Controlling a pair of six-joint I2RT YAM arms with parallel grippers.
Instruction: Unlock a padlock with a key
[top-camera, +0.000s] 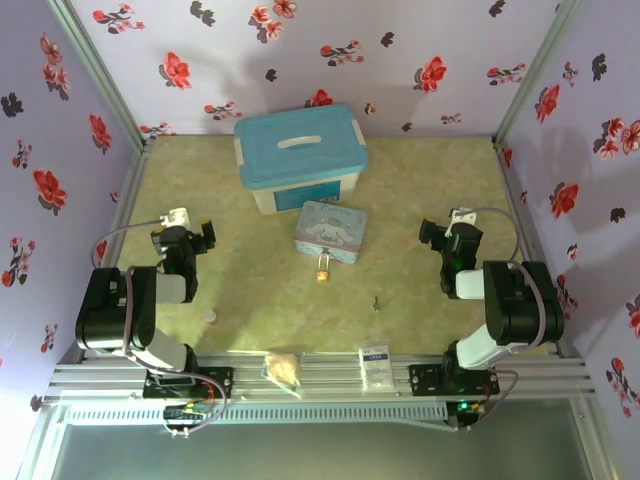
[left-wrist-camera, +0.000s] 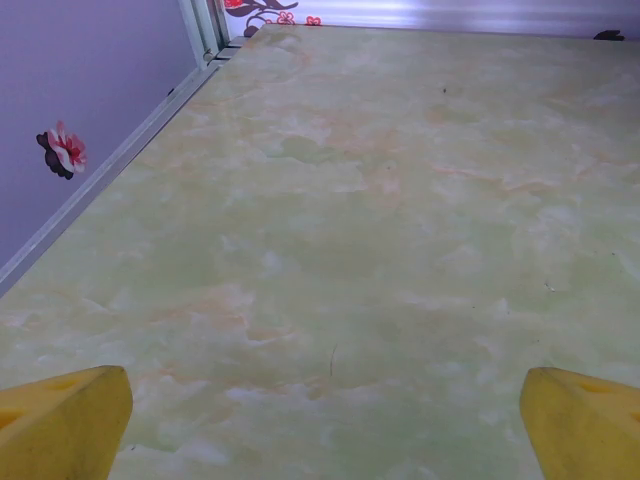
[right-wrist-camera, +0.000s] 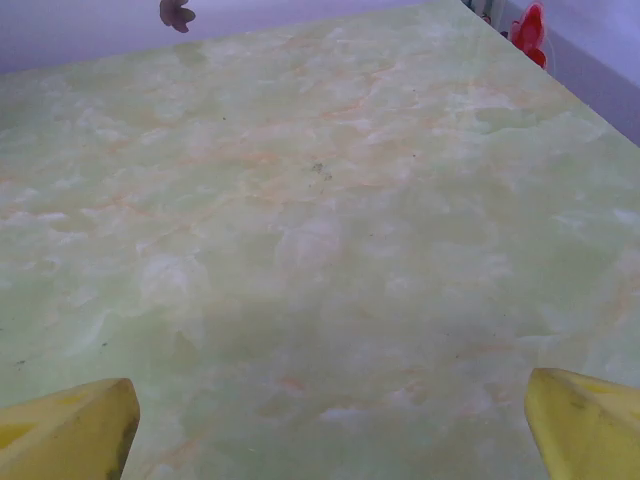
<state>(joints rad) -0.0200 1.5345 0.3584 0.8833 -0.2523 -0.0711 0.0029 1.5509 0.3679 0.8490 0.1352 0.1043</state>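
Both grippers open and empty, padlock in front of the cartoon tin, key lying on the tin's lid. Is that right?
Not the key: the top view shows it on the table, right of the padlock and nearer the arms, not on the tin. The left gripper and right gripper are open and empty.

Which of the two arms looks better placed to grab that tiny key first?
Probably the right. The key lies to the right of the padlock, clearly nearer the right gripper than the left gripper. Both grippers stand open and empty, so the shorter reach decides it.
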